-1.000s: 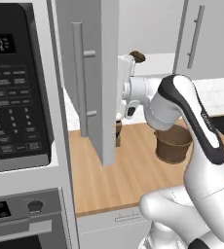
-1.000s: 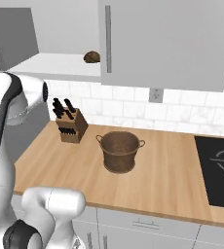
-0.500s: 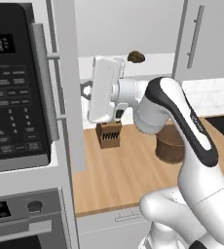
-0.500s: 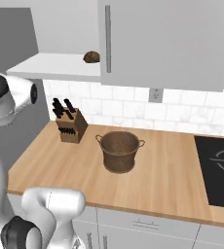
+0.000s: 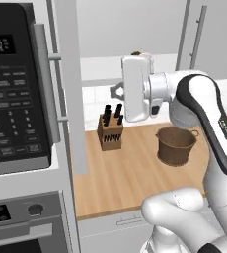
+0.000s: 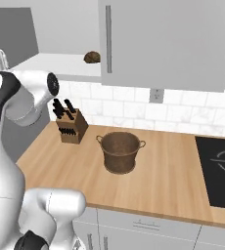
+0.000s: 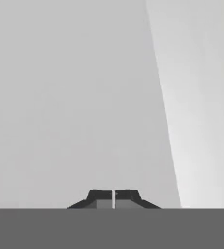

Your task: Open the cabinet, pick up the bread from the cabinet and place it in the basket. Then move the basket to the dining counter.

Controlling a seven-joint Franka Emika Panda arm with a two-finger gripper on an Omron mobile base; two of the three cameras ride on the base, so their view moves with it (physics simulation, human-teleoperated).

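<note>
Left base view: cabinet (image 5: 68, 99) door swung open, gripper (image 5: 116, 92) near it; could knock the door.
Right base view: bread (image 6: 92, 57) on shelf, basket (image 6: 120, 151) on worktop below.
Hand view: fingertips (image 7: 100, 199) pressed together, gripping nothing.

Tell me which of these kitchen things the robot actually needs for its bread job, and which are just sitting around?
Needed:
- cabinet, its door swung open
- bread, on the cabinet shelf
- basket, on the counter
- pincer, shut and empty

Just sitting around:
- knife block
- microwave
- oven
- stovetop
</note>
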